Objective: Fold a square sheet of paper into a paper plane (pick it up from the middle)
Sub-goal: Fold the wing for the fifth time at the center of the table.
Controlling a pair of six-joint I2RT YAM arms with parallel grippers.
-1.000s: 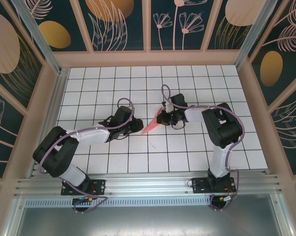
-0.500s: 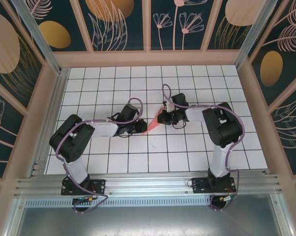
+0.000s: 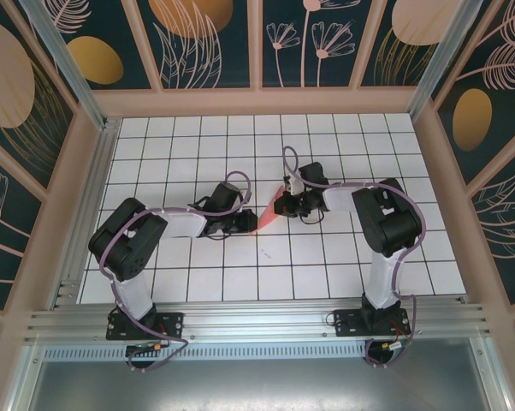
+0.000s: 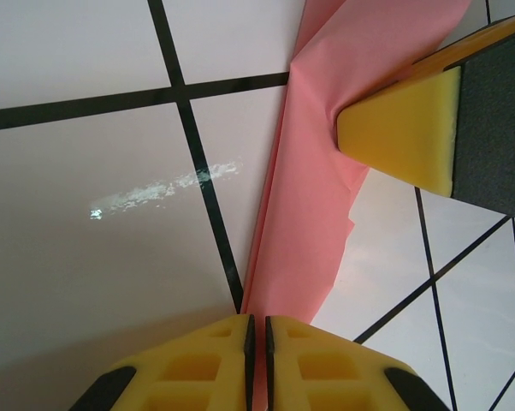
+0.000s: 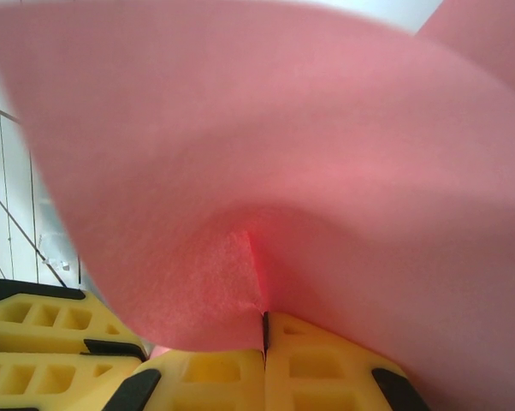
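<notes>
Pink paper plane (image 4: 300, 214) inside both jaws

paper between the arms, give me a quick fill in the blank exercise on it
The paper is ___ in colour.
The left end effector is ___ on it.
The right end effector is also shut on the ___.
The table carries a black ___ of lines.
Missing: pink; shut; paper; grid
</notes>
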